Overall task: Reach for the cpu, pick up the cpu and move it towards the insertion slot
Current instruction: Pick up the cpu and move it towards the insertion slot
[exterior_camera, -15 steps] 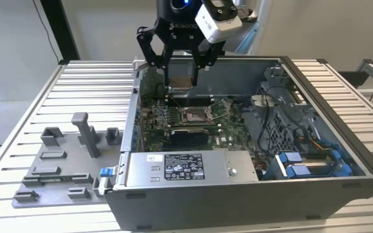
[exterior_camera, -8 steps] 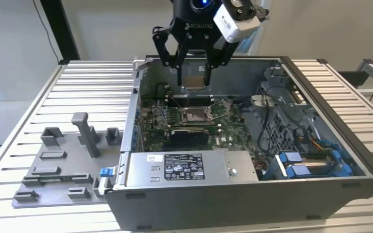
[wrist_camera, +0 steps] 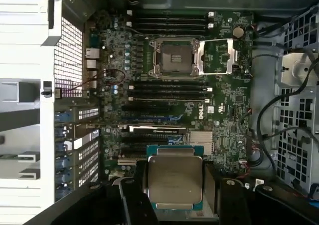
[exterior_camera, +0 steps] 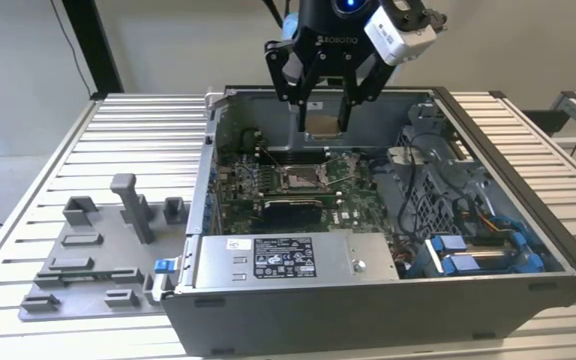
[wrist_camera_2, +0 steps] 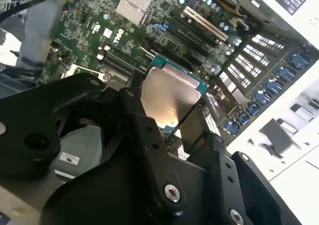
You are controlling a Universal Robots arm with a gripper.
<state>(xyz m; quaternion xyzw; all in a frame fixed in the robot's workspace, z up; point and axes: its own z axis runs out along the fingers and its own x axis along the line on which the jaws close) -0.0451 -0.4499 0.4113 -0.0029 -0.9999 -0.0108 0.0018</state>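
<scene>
Exterior view: the gripper [exterior_camera: 327, 112] hangs above the open computer case [exterior_camera: 508, 247], clenched on the cpu [exterior_camera: 323, 124], which sits above and on the near side of the insertion slot [exterior_camera: 301, 177].

Second wrist view: the fingers [wrist_camera_2: 192, 127] pinch opposite chip edges, keeping it level.

First wrist view: the socket lies open, unobstructed.

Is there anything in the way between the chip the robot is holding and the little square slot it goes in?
Nothing visible. The gripper holds the cpu in the air above the board. In the first wrist view the slot lies open, its frame flipped aside, with only flat board parts between them.
</scene>
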